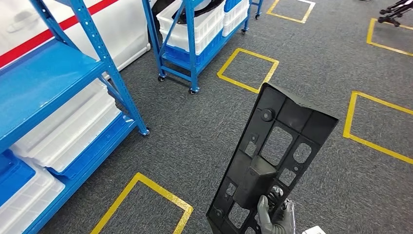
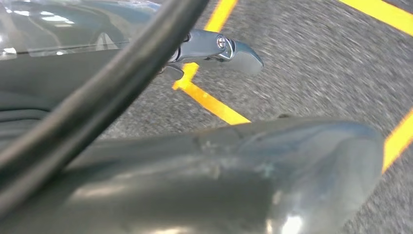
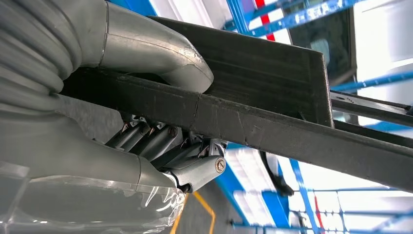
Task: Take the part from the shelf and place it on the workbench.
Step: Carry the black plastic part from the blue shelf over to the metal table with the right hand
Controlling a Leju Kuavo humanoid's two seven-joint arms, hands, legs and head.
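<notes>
**Part off the shelf, held by the middle of one long edge over open floor**

The part (image 1: pixel 272 161), a long black plastic panel with cut-out windows and a raised block near its middle, stands tilted in the air in front of the robot, above grey carpet (image 1: pixel 204 126) marked with yellow tape squares (image 1: pixel 247 70). It is clear of the blue shelf (image 1: pixel 53 78) on the left, which carries white bins (image 1: pixel 68 131), and it touches nothing but the hand. No desk is in sight, so by my reading the carry is under way and the placing is not yet done.

The main risk is the grip point. The right hand (image 1: pixel 275 218) has the panel by one long edge only, near the middle, and the length reaches out to both sides of it. A swing or turn of the body could lever the panel round in the fingers, or let it slide out and fall to the carpet. The far corner could also catch a shelf post or the wheeled rack (image 1: pixel 195 44) beyond if the robot turns close to them.

In the right wrist view the right hand is closed on the panel's edge: the thick grey thumb (image 3: pixel 160 48) presses on one face and the darker fingers (image 3: pixel 160 144) wrap under the other, with no gap that I can see.

In the left wrist view the left hand (image 2: pixel 219 161) hangs over the carpet with nothing visible in it; how far it is open I cannot tell from so close.
</notes>
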